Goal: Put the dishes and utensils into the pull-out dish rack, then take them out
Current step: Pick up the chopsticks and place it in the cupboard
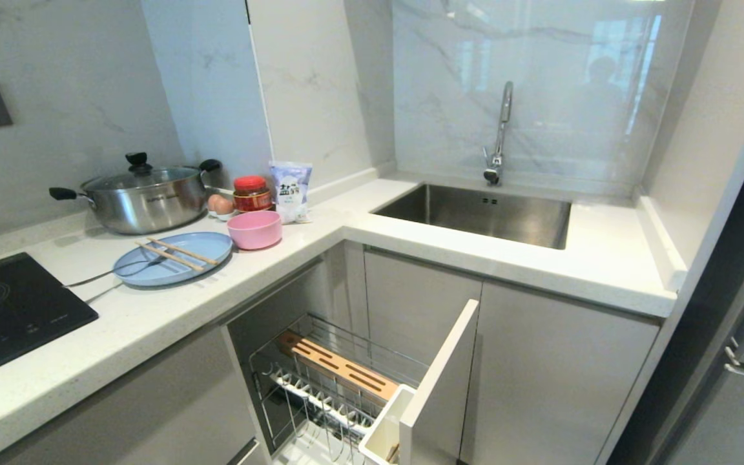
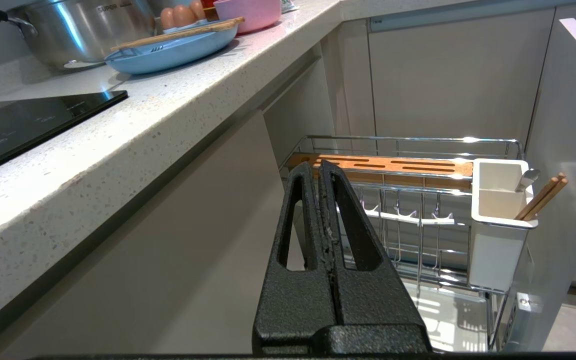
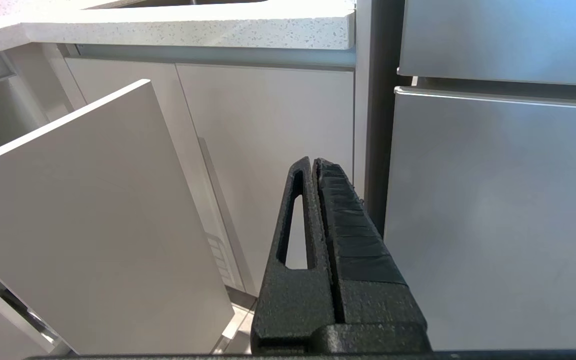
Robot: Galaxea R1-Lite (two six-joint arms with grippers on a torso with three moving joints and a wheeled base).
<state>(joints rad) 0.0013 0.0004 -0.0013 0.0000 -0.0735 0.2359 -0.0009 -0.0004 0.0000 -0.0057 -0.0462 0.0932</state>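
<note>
Head view gives me the white speckled tabletop [image 1: 152,316] with the flat round light-blue plate [image 1: 175,259] on it, a pair of light-brown wooden chopsticks [image 1: 178,253] lying across the plate, and a slim silver metal fork [image 1: 97,278] reaching off its rim towards the black hob [image 1: 4,310]. The smaller matte pink round bowl [image 1: 255,229] sits just beside the plate, near the steel lidded pot [image 1: 139,197]. Below, the chrome wire pull-out dish rack [image 1: 336,381] stands drawn out from the cabinet. Through the left wrist view I see my left claw [image 2: 319,170] pressed together and empty, hanging before the rack, whose white plastic cutlery caddy [image 2: 498,220] holds a second pair of wooden sticks [image 2: 543,197]. My right claw [image 3: 313,165] is likewise closed on nothing, facing the cabinet doors.
</note>
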